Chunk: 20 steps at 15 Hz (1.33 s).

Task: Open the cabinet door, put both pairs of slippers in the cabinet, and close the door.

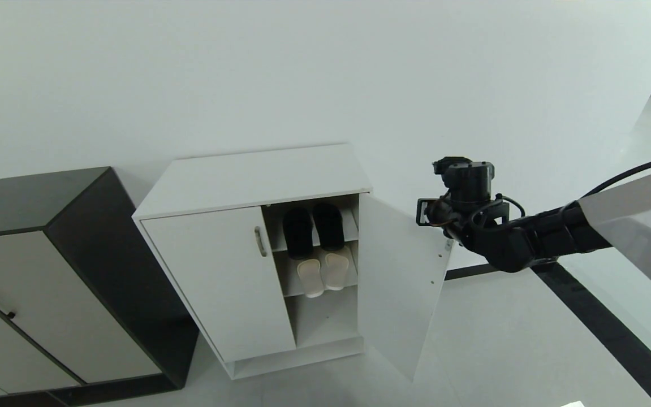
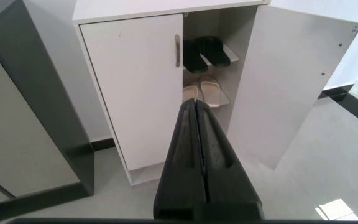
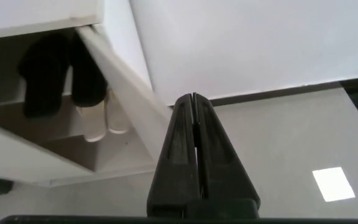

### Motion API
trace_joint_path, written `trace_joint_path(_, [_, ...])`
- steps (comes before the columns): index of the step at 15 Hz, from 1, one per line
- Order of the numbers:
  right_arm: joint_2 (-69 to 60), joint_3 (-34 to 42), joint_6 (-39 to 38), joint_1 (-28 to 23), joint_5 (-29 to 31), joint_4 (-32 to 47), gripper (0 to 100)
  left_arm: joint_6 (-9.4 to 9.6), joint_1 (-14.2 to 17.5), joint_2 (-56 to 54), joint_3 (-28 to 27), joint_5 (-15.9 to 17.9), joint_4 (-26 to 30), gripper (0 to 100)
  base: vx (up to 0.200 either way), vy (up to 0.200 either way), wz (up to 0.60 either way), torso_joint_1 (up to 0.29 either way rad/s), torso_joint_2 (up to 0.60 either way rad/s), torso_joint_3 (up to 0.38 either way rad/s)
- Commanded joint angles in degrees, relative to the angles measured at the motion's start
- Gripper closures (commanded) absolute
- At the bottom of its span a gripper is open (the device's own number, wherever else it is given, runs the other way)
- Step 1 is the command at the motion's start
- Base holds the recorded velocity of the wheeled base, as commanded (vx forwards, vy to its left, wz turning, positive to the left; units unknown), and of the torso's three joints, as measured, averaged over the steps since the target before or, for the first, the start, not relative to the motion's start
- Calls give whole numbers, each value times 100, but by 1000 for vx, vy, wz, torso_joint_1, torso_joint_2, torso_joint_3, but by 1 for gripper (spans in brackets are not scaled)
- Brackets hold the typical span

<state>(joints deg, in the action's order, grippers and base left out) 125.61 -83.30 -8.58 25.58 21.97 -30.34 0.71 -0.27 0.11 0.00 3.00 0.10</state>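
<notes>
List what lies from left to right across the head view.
Dark cabinet → closed white cabinet door → door handle → black slippers → open cabinet door → right gripper.

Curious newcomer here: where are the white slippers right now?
In the head view the white slippers sit on the middle shelf of the white cabinet, on its open right side, directly below the black slippers.

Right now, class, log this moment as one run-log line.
black slippers: upper shelf | white slippers: middle shelf | right door: open | left pincer: shut, empty | right pincer: shut, empty, near door edge
</notes>
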Motion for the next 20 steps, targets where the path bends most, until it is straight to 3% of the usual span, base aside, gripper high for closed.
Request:
trace_joint_path(1, [403, -178, 14, -79, 1, 2, 100, 0, 0, 7, 0, -1, -1, 100, 0, 0, 0, 0, 0, 0])
trace_joint_path(13, [578, -46, 32, -88, 18, -16, 100, -9, 0, 7, 0, -1, -1, 100, 0, 0, 0, 0, 0, 0])
trace_joint_path(17, [218, 393, 58, 176, 18, -16, 100, 0, 0, 7, 0, -1, -1, 100, 0, 0, 0, 0, 0, 0])
trace_joint_path(20, [-309, 1044, 58, 738, -8, -68, 100, 0, 0, 7, 0, -1, -1, 100, 0, 0, 0, 0, 0, 0])
